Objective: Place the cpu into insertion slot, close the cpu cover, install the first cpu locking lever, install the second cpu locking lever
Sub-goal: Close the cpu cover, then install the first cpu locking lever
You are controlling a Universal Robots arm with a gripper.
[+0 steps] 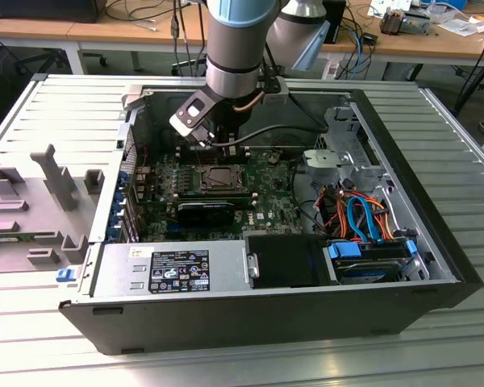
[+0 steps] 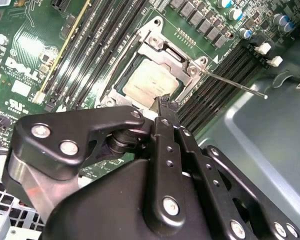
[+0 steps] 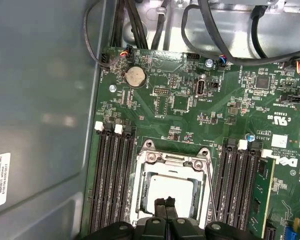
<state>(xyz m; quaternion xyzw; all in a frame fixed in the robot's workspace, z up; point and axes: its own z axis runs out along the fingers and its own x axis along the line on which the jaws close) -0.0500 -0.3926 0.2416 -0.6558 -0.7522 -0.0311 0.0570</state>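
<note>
The cpu lies flat in the insertion slot, its pale silvery top showing through the window of the cpu cover, which lies down over it. My gripper hovers just above one edge of the cpu, fingertips together and holding nothing; they also show in the first wrist view. A thin metal locking lever sticks out from the socket's corner over the memory slots. In the exterior view the gripper hangs over the socket inside the open computer case.
Long black memory slots flank the socket on both sides. A dark card sits in front of the socket. Cables and drive bays fill the exterior view's right. The case wall stands close by. A grey fixture lies outside the case.
</note>
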